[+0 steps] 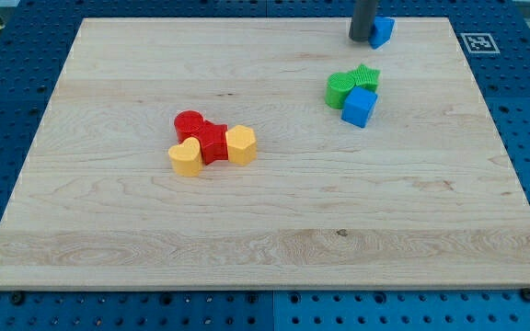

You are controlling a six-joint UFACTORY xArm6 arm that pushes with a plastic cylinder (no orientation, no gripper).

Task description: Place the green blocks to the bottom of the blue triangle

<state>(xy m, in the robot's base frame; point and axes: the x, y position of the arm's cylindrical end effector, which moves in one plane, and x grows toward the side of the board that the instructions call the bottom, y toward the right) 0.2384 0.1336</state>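
My tip (361, 39) rests at the view's top right, touching the left side of a small blue block (382, 30), likely the blue triangle. Two green blocks lie below it: a green round one (339, 89) and a green star (366, 77), side by side and touching. A blue cube (359, 107) sits just under them, touching both. The green blocks lie about 50 px below my tip.
Left of centre is a cluster: a red round block (190, 123), a red block (213, 142), a yellow heart (186, 158) and a yellow hexagon (241, 144). The wooden board (265, 239) lies on a blue pegboard. A marker tag (478, 42) sits at the top right.
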